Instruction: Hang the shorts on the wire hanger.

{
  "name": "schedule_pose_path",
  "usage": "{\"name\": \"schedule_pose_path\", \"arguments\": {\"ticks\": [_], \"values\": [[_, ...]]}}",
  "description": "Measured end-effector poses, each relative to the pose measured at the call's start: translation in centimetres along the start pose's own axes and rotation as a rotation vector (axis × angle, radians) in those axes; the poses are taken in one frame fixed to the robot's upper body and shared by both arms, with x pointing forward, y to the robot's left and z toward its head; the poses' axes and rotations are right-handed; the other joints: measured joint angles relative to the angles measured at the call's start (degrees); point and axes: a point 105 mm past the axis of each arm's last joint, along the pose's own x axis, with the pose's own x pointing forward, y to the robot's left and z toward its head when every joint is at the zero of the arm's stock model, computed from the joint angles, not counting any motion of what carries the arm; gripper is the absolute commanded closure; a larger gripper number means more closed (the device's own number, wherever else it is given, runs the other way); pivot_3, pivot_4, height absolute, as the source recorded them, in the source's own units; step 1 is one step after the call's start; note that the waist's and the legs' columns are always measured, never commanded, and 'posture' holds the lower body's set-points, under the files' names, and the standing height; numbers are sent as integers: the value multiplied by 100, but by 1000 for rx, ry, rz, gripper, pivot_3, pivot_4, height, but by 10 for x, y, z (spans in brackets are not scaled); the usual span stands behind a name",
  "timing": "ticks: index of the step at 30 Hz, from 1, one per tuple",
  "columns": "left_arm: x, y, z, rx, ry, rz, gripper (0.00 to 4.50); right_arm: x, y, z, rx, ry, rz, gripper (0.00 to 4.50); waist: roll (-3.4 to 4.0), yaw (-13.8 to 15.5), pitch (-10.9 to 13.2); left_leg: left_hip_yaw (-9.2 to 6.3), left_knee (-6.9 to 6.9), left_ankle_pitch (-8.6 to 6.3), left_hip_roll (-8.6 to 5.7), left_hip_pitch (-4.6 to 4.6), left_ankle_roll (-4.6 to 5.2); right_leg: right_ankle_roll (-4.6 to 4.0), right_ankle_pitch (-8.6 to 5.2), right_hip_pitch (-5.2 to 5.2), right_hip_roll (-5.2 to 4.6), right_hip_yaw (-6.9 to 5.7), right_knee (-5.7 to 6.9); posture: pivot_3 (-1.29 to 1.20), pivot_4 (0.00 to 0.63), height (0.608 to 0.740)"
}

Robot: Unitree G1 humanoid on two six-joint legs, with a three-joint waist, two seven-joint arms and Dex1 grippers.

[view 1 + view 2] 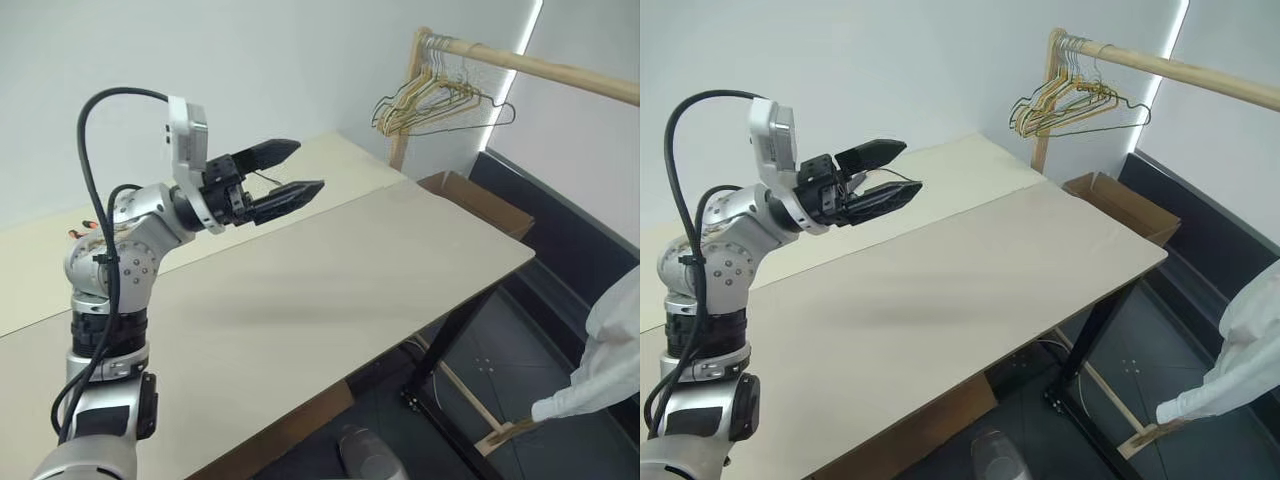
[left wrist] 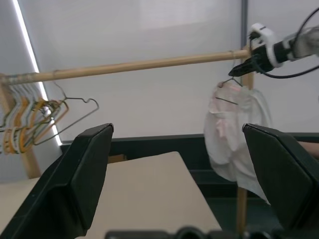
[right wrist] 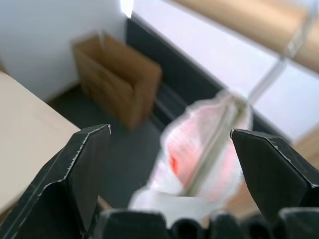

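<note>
Shorts [image 2: 230, 132] draped on the wire hanger [image 2: 230, 84], which hangs from the wooden rail [image 2: 139, 64], long axis hanging straight down, off the worktop's [image 1: 330, 290] right end. Right claw [image 2: 242, 68] sits just at the hanger's hook, far nearer than the left; its jaws stand wide, the shorts ahead between them. Left claw [image 1: 285, 173], wide and empty, hovers over the worktop, well apart.

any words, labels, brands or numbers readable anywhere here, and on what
None can be read.
Shorts: no print visible.
Cardboard box: plain sides, no label seen.
Hangers on the rail: no markings.
Left gripper: no readable label.
</note>
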Motion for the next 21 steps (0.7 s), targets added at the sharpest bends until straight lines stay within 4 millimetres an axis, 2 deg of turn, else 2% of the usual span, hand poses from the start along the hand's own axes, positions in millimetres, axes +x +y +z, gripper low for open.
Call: {"name": "schedule_pose_path", "arguments": {"ticks": [5, 10, 14, 16, 17, 18, 21], "values": [[-18, 6, -14, 39, 24, 93, 0, -36, 50, 37, -122, -311, 183, 33, -9, 103, -2, -3, 0, 1, 16, 2, -3, 0, 0, 0, 15, -6, 2, -260, 0, 740], [-44, 2, -22, 70, 128, 118, 0, -36, 118, 38, -209, -454, 450, 33, -46, 185, 10, -4, 0, 2, 17, -1, -4, -2, 1, -6, 15, -5, -2, -185, 0, 740], [-69, -9, -29, 95, 240, 126, 0, -26, 196, 23, -223, -473, 769, 33, -51, 375, 12, -5, -8, 3, 18, -8, -1, -8, 2, -51, 14, -6, 0, -94, 0, 740], [-80, -16, -34, 90, 294, 138, 0, -24, 233, 9, -226, -445, 926, 33, -49, 574, 11, -6, -10, 27, 18, -57, 39, -18, 4, -106, 17, -10, 9, -66, 0, 740], [-83, -19, -36, 88, 307, 144, 0, -23, 246, 3, -230, -426, 981, 33, -48, 704, 12, -10, -10, 34, 17, -87, 38, -28, 7, -140, 16, -17, 11, -34, 0, 740], [-89, -23, -37, 88, 323, 161, 0, -24, 260, 0, -238, -422, 1039, 33, -46, 872, 11, -7, -11, 38, 16, -124, 34, -80, 36, -188, 15, -16, 20, -26, 0, 740], [-104, -34, -41, 73, 365, 202, 0, -29, 293, -10, -296, -416, 1183, 33, -43, 1240, 9, -7, -14, 40, 20, -187, 23, -104, 47, -257, 19, -33, 19, 27, 0, 740]]}}
